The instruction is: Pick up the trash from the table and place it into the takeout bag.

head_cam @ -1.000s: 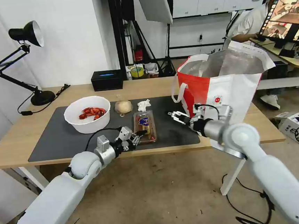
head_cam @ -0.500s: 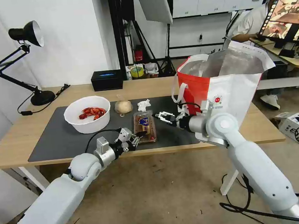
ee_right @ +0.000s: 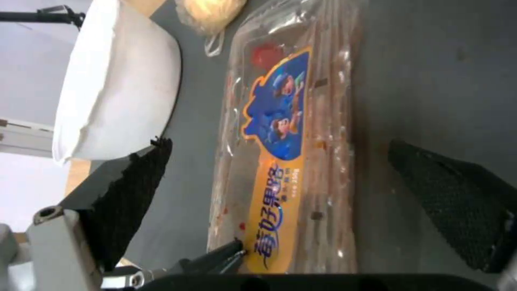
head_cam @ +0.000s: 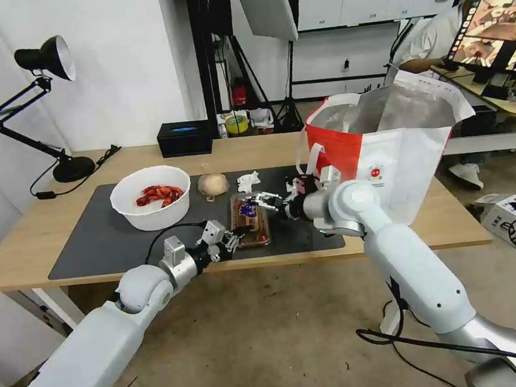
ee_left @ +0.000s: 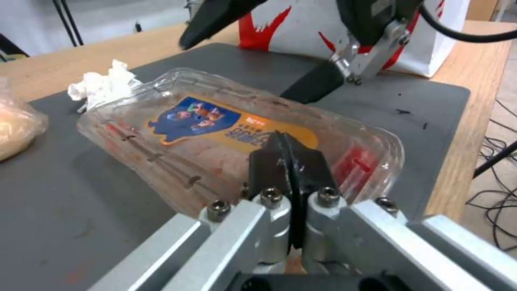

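Observation:
The clear clamshell tray (head_cam: 250, 219) lies on the dark mat (head_cam: 94, 244) of the table (head_cam: 27, 238). My left gripper (head_cam: 237, 234) is at the tray's near end, shut on its rim, and the left wrist view shows its fingers (ee_left: 288, 159) pressed together there. My right gripper (head_cam: 264, 200) hovers open over the tray's far end. Its fingers (ee_right: 135, 182) stand on either side of the tray (ee_right: 291, 141). Behind the tray lie the crumpled tissue (head_cam: 248, 181) and the wrapped bun (head_cam: 213, 185), and the white bowl (head_cam: 150, 197) stands to its left. The takeout bag (head_cam: 386, 146) stands open at the right.
A black box (head_cam: 184, 138) sits at the table's back edge. A black desk lamp (head_cam: 51, 103) with its cord stands at the back left. A desk with a monitor (head_cam: 495, 16) is beyond the bag, and a carton (head_cam: 513, 216) lies on the floor at right.
My right gripper has moved left from in front of the bag to above the tray's far end, staying open. The left gripper has held its place at the tray's near end.

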Robot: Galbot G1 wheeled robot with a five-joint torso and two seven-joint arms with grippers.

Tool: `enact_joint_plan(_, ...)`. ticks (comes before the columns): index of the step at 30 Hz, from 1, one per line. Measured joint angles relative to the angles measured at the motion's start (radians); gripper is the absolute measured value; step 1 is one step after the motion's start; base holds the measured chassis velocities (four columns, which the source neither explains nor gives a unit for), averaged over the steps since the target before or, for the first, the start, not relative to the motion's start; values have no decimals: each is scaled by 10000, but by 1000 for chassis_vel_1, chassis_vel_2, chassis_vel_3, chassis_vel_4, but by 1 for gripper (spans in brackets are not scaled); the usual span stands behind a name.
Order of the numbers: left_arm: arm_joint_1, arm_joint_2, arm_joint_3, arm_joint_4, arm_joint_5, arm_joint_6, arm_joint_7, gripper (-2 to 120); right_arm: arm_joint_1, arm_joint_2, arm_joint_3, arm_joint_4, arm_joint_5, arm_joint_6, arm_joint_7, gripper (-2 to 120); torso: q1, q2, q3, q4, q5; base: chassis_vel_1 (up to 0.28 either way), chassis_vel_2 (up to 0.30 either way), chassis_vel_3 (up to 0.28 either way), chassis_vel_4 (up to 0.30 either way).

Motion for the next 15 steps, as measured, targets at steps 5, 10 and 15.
enact_joint_plan(5, 59, 6, -37, -7, -3, -14, 1, 0, 148, 178, -84, -231, 4, 0, 16, 100, 0, 0, 0, 0, 0, 0, 0, 0, 0)
enact_joint_plan(10, 73, 2, -58, -8, -3, -37, 4, 0, 311, 384, -229, -489, 6, 1, 33, 100, 0, 0, 0, 0, 0, 0, 0, 0, 0)
enact_joint_plan(15, 72, 0, -60, -7, -8, -49, 6, 0, 411, 514, -328, -764, 8, 2, 84, 100, 0, 0, 0, 0, 0, 0, 0, 0, 0)
